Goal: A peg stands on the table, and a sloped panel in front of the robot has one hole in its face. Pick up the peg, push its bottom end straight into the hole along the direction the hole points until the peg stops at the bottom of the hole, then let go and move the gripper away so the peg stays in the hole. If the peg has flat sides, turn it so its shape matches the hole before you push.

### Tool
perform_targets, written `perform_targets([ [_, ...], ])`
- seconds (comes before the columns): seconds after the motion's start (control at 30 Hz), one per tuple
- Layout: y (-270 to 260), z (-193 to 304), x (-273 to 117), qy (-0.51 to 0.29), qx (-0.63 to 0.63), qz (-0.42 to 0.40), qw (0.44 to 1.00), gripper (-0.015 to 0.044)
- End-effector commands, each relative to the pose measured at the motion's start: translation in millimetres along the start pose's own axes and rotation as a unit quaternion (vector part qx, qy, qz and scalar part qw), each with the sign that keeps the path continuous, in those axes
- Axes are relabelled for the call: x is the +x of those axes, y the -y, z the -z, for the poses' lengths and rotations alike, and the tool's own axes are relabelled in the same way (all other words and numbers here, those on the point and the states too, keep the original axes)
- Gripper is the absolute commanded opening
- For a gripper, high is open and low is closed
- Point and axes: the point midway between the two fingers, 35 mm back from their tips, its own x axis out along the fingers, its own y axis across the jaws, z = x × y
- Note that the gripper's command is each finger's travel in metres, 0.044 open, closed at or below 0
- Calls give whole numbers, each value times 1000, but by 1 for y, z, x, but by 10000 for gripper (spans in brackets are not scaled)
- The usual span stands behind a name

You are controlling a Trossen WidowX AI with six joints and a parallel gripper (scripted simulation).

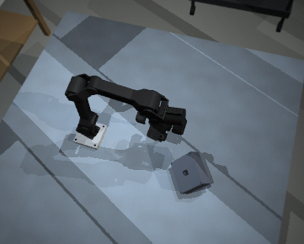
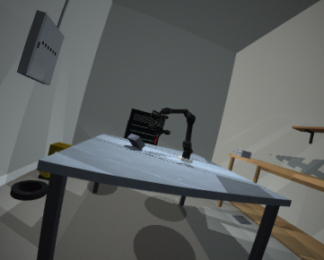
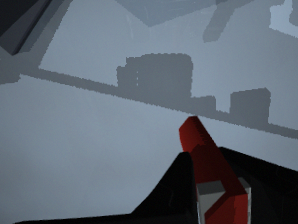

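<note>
Red, one flat-sided peg (image 3: 209, 162) is clamped in the tool (image 3: 201, 159) above one smooth worktop (image 1: 242, 139) (image 2: 136, 166) (image 3: 75, 150).

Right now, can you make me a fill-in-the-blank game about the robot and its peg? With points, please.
The black gripper (image 1: 162, 134) (image 3: 201, 159) is holding a long peg coloured ____.
The grey block with a sloped face (image 1: 190, 173) (image 2: 135, 142) has one small ____ in that face.
The black robot arm (image 1: 124, 92) (image 2: 189, 134) is fixed to a flat plate (image 1: 98, 144) coloured ____.

Missing words: red; hole; white.
</note>
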Motion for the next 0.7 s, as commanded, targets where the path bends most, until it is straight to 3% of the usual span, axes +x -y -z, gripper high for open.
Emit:
perform_targets([
  [0.0,-4,-4,-1,-7,16,-5,1000,0],
  [0.67,-20,-27,-11,-34,86,-28,995,0],
])
